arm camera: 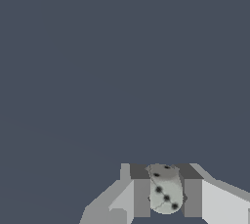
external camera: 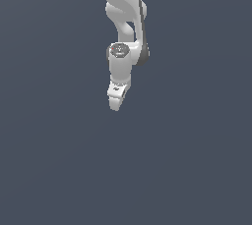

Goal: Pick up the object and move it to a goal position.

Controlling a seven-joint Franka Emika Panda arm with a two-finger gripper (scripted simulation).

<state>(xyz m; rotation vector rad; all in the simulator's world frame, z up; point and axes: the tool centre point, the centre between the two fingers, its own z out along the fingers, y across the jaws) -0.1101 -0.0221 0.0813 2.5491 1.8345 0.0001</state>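
Currently the gripper (arm camera: pixel 166 197) is clamped on the object (arm camera: pixel 165 192), a small pale spotted die. Risk: rounded faces, narrow contact; a quick move could let it slip.

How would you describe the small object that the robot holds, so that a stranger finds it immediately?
Start at the white robot arm and follow it to its pincer. In the wrist view, a small pale die sits clamped between the two grey fingers. Its rounded shape and black dots set it apart from the plain grey fingers and the bare dark background.
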